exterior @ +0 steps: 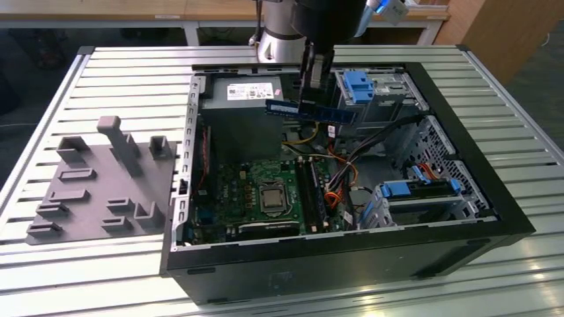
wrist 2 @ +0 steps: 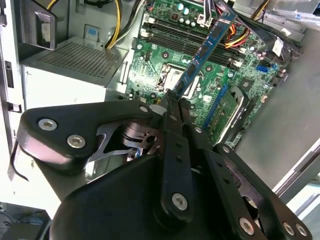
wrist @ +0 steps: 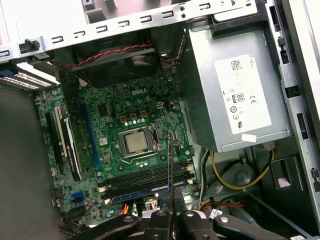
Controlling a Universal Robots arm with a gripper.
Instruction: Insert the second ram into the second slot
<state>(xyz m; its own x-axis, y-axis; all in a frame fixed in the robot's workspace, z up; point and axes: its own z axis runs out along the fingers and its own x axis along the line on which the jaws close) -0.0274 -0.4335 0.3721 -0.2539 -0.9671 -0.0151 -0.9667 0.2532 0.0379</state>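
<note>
The RAM stick (exterior: 339,115) is clamped near its mid-length in the closed jaws of the gripper (exterior: 310,105). It hangs in the air over the open computer case (exterior: 500,191), close to the case's far edge in the exterior view and beside the power supply (exterior: 242,109). The memory slots (exterior: 308,191) lie lower, toward the case's middle. Note that the stick's long axis appears to run across the slots, not along them.

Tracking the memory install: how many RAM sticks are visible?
2. One RAM stick is clamped in the fingers above the computer case; another stick seems already seated beside the processor. Others may be hidden.
</note>
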